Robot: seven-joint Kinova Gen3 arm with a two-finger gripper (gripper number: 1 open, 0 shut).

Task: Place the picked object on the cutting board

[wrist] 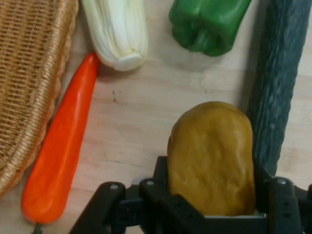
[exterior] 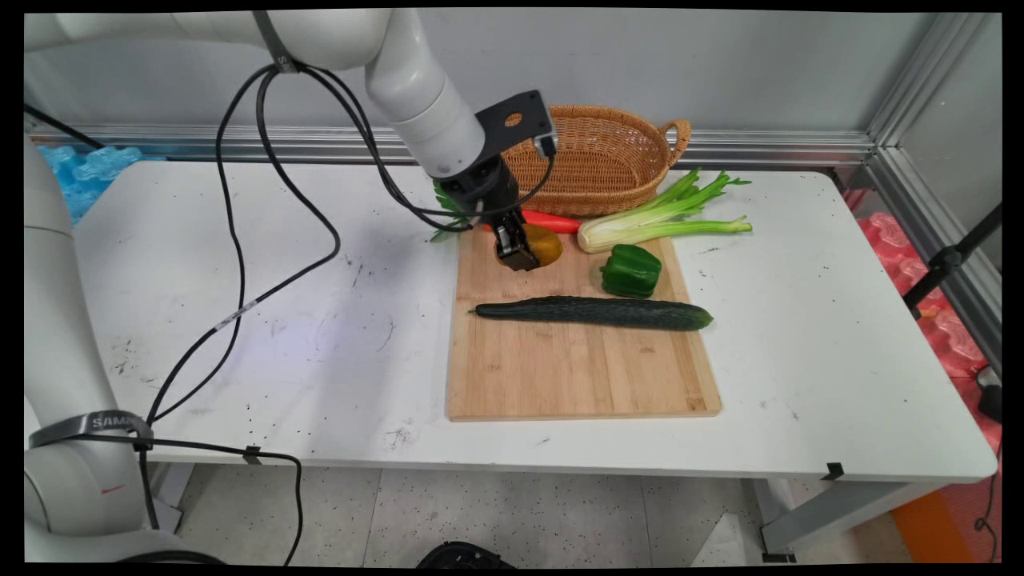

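**Yellow-brown oval potato (wrist: 212,156) clamped between the jaws**

Potato (exterior: 546,242) and black two-finger gripper (exterior: 518,258) meet at the far left corner of the pale bamboo cutting board (exterior: 560,376), which lies on the white desk (exterior: 240,320). In the hand view the gripper (wrist: 212,195) has its jaws closed in on the potato's two long sides, with no gap visible on either side. I judge this a firm hold. Whether the potato rests on the board or is raised just off it, I cannot tell.

Around it:
- A long orange carrot (exterior: 552,222) lies just beyond the potato, along the foot of the woven wicker basket (exterior: 600,160). In the hand view the carrot (wrist: 61,156) runs beside the basket wall (wrist: 24,73).
- A pale green celery bunch (exterior: 656,224) lies at the board's far edge, its white base (wrist: 122,34) touching or almost touching the carrot's narrow end.
- A glossy green bell pepper (exterior: 630,270) sits on the board to the potato's right (wrist: 207,24).
- A long dark green cucumber (exterior: 596,312) lies across the middle of the board. In the hand view it (wrist: 280,73) passes just beside the potato.
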